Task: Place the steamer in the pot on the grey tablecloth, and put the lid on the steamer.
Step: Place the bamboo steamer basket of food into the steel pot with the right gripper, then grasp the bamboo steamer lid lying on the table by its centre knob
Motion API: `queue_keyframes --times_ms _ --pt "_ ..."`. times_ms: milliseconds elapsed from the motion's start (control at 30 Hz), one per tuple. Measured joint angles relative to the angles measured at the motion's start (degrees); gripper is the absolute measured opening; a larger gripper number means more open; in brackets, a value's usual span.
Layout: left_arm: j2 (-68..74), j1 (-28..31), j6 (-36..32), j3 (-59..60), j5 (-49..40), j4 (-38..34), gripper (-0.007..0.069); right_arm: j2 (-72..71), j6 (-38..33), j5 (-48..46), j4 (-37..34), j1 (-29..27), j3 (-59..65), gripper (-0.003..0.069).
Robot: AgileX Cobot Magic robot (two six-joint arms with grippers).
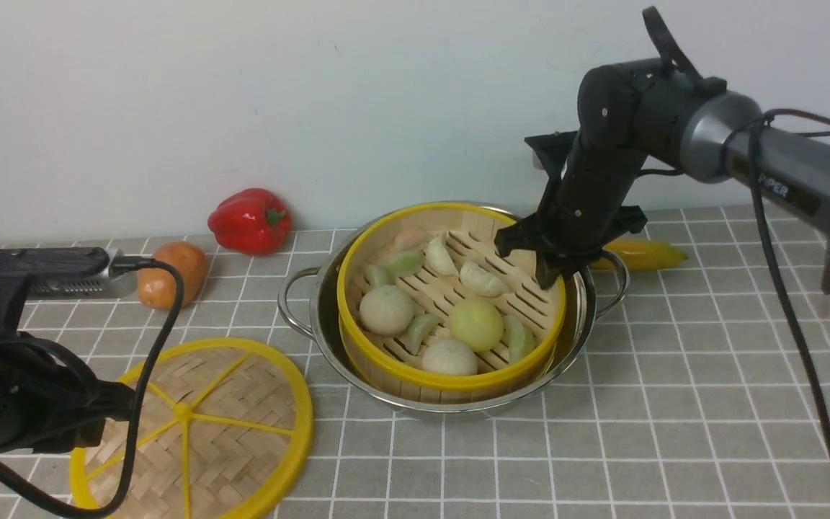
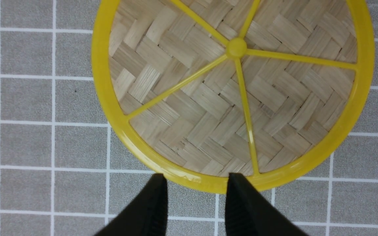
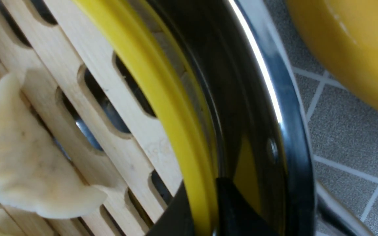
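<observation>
A red pepper [image 1: 250, 220] lies at the back left by the wall. A brown-orange potato [image 1: 173, 274] (or something like it) sits near it, further left. A banana [image 1: 645, 254] lies back right. Three pale buns [image 1: 386, 309] and several white and green dumplings [image 1: 483, 280] cluster together in the middle.

Cropped by front view's lower edge: near rim of lid [image 1: 220, 425]. Masked by left arm [image 1: 19, 404]: lid's left side. Hidden behind right gripper [image 1: 553, 280]: stretch of steamer [image 1: 451, 380] rim, left end of banana [image 1: 649, 254] by far edge of grey tablecloth [image 1: 674, 404].
</observation>
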State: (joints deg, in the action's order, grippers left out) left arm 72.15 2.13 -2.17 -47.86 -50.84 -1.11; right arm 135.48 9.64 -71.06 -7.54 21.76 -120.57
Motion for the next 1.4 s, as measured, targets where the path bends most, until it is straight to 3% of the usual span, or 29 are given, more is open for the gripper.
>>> queue_keyframes --times_ms 267,500,900,1133,1400 --pt "0.0 0.0 0.0 0.0 0.0 0.0 0.0243 0.0 0.2 0.3 -0.9 0.0 -0.1 0.0148" --pt "0.0 0.0 0.0 0.0 0.9 0.0 0.0243 -0.1 0.2 0.4 -1.7 0.0 -0.4 0.0286" --pt "4.2 0.0 -1.4 0.0 4.7 -4.0 0.0243 -8.1 -2.3 0.4 3.8 0.0 -4.7 0.0330" --pt "10.9 0.0 -7.1 0.0 13.6 -10.2 0.0243 -26.9 -2.5 0.6 7.9 0.0 -5.7 0.0330" --pt "17.2 0.0 -11.0 0.0 18.2 -13.0 0.0243 -53.5 -2.6 1.0 -0.2 0.0 -6.0 0.0330"
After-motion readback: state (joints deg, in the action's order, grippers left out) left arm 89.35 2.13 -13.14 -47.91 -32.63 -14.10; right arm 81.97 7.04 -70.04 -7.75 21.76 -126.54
